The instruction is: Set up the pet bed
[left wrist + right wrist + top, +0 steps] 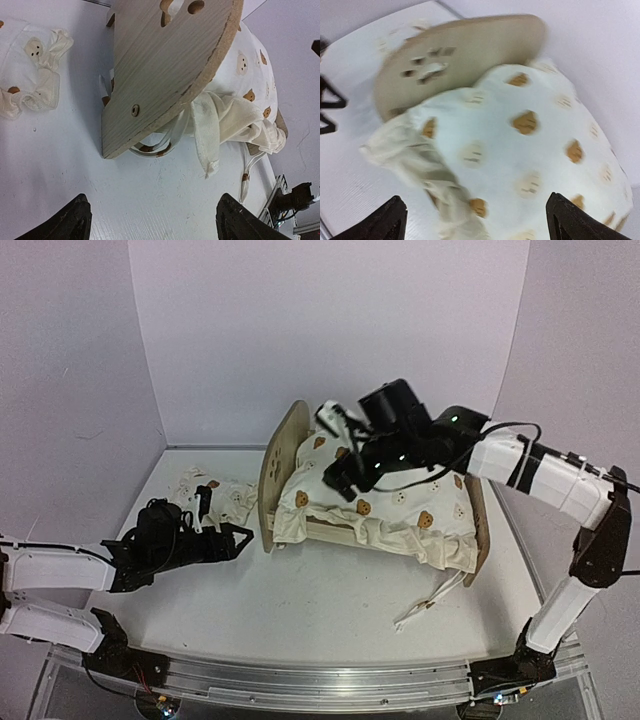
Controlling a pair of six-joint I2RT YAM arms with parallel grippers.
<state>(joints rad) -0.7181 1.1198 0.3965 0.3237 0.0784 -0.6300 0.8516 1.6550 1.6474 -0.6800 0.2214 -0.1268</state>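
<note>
Hovering above the head end of the one pet bed (283, 465), my right gripper (345, 475) stands spread wide and holds nothing. Its two fingertips (385, 222) frame the cushion below. That wrist view is blurred, so I can only say they seem clear of the fabric.

My left gripper (235, 538) sits low over the table (330, 615), just left of the bed's headboard (165, 75). It too is released, with only bare table between its two fingers (75, 220).

The bed stands upright on the table, between my two arms. Its rounded headboard carries one paw-print cutout near the top.

One large bear-print cushion (400, 505) lies on the bed, covering it from headboard to foot end, and its ruffled edge spills over the near rail. One tie strap (430, 602) trails from that cushion onto the table in front of the bed's foot end.

One small bear-print pillow (215, 498) lies crumpled on the table left of the headboard, apart from the bed and just behind my left gripper.
</note>
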